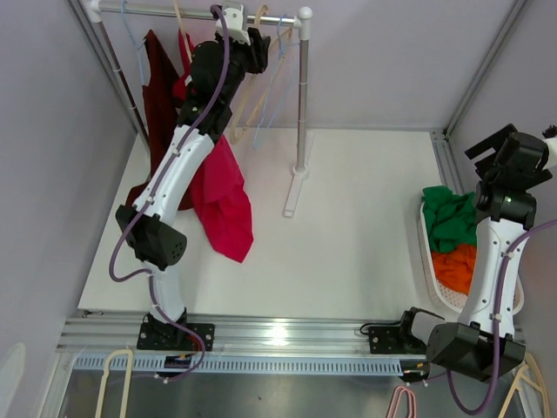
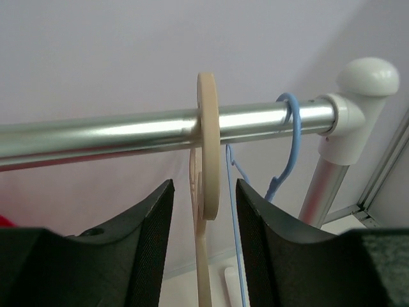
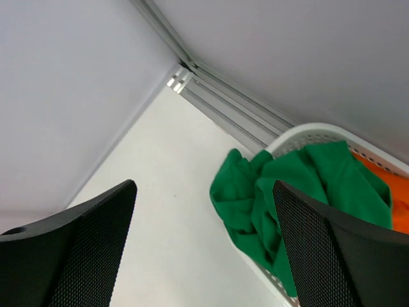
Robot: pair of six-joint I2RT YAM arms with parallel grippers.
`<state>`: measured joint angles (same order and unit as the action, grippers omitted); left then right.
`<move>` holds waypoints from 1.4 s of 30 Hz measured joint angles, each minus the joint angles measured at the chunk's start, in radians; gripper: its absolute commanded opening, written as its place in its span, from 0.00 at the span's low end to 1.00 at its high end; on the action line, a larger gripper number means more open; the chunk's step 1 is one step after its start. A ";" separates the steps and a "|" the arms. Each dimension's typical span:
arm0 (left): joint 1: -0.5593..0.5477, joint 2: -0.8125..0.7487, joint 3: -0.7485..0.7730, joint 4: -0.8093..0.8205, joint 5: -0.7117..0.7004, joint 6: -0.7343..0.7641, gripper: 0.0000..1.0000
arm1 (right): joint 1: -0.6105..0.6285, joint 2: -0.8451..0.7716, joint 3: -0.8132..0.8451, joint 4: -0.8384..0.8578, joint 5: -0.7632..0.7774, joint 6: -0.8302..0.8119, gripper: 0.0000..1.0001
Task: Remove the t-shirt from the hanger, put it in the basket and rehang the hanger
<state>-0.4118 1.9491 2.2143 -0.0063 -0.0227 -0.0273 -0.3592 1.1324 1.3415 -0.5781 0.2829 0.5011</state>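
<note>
A bright red t-shirt (image 1: 224, 187) hangs from the rail (image 1: 174, 9) at the rack's left, partly behind my left arm; its hanger is mostly hidden. My left gripper (image 1: 252, 39) is raised to the rail (image 2: 115, 131). It is open, with its jaws on either side of the neck of a bare cream hanger (image 2: 208, 128), apart from it. In the left wrist view the gripper (image 2: 204, 192) sits just under the rail. My right gripper (image 1: 500, 144) is open and empty, held above the basket (image 3: 307, 134).
A dark red shirt (image 1: 161, 96) hangs left of the red one. A bare blue hanger (image 2: 293, 137) hangs beside the cream one near the rack post (image 1: 302, 96). The white basket (image 1: 432, 266) at right holds green (image 3: 281, 192) and orange (image 3: 393, 198) clothes.
</note>
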 measured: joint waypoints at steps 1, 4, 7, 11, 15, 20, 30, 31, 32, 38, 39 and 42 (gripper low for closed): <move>0.000 -0.009 0.000 -0.005 0.000 0.000 0.48 | 0.005 0.003 0.016 0.002 -0.003 -0.002 0.91; 0.000 -0.053 -0.019 -0.010 0.001 -0.003 0.48 | 0.011 0.002 0.026 0.004 -0.008 -0.005 0.91; 0.000 -0.137 -0.082 -0.012 -0.001 -0.019 0.48 | 0.018 0.007 0.026 -0.001 -0.021 -0.005 0.92; -0.002 -0.238 -0.135 -0.019 -0.039 -0.027 0.49 | 0.055 0.013 0.026 -0.002 -0.037 -0.006 0.93; -0.003 -0.331 -0.174 -0.025 -0.093 -0.021 0.49 | 0.095 0.015 0.026 -0.002 -0.050 -0.008 0.94; -0.003 -0.370 -0.156 -0.048 -0.220 0.001 0.47 | 0.107 0.014 0.026 -0.002 -0.068 -0.008 0.95; 0.000 -0.171 0.088 -0.201 -0.517 0.038 0.45 | 0.113 0.012 0.026 -0.004 -0.090 -0.008 0.96; 0.001 -0.152 0.089 -0.207 -0.533 0.044 0.44 | 0.113 0.012 0.026 -0.004 -0.090 -0.008 0.96; 0.002 -0.134 0.091 -0.214 -0.544 0.048 0.44 | 0.113 0.010 0.026 -0.004 -0.090 -0.008 0.96; 0.004 -0.046 0.092 -0.219 -0.611 0.089 0.42 | 0.113 0.009 0.026 -0.003 -0.090 -0.008 0.96; 0.005 -0.041 0.088 -0.212 -0.628 0.098 0.42 | 0.113 0.009 0.026 -0.003 -0.090 -0.008 0.96; 0.005 -0.039 0.069 -0.158 -0.679 0.131 0.43 | 0.113 0.010 0.027 -0.003 -0.090 -0.009 0.97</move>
<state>-0.4065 1.9106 2.2833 -0.1642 -0.7013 0.1040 -0.2459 1.1427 1.3689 -0.5816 0.1928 0.4923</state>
